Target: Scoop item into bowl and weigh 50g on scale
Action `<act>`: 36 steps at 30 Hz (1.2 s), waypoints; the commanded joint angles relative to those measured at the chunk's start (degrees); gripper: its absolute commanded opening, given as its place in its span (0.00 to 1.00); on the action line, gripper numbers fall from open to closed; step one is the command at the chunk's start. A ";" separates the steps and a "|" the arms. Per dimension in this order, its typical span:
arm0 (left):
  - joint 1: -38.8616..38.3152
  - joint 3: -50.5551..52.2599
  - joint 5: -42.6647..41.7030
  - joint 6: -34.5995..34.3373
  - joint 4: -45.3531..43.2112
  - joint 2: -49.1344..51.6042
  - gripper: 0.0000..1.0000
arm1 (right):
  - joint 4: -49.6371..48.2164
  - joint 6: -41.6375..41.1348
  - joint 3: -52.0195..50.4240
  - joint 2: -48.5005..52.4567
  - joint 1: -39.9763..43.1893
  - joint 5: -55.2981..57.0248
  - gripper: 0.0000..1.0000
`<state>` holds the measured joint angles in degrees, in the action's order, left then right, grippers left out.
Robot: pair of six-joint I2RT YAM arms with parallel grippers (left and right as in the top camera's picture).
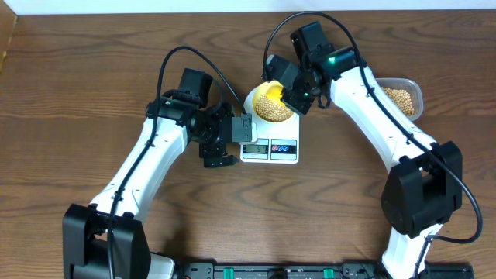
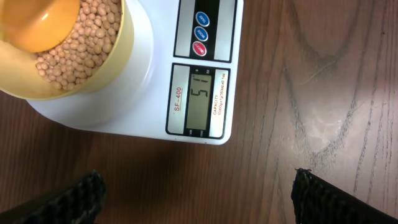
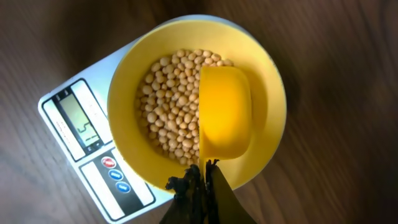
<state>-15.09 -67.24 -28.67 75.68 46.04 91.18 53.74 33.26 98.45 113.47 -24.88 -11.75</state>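
The pale-yellow bowl [image 1: 256, 99] stands on the white scale [image 1: 270, 152] and holds many tan beans [image 3: 171, 106]. The scale's display [image 2: 200, 101] is lit. My right gripper [image 3: 205, 177] is shut on the handle of a bright yellow scoop [image 3: 224, 112], whose cup hangs over the bowl, turned so its outside faces the camera. In the overhead view the right gripper [image 1: 298, 97] is at the bowl's right rim. My left gripper [image 1: 221, 143] is open and empty just left of the scale; its fingers [image 2: 199, 199] frame bare wood below the display.
A clear plastic tub [image 1: 403, 98] with more beans stands at the far right, behind my right arm. The bowl and beans also show in the left wrist view [image 2: 118, 56]. The table's far edge runs along the top.
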 commanded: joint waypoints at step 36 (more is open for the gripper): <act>0.28 0.15 -1.31 0.17 0.11 -0.61 0.98 | 1.33 -10.54 -0.63 0.02 14.16 -38.36 0.01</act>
<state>-15.09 -67.24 -28.67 75.68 46.04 91.18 54.87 23.42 98.17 113.47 -11.84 -44.14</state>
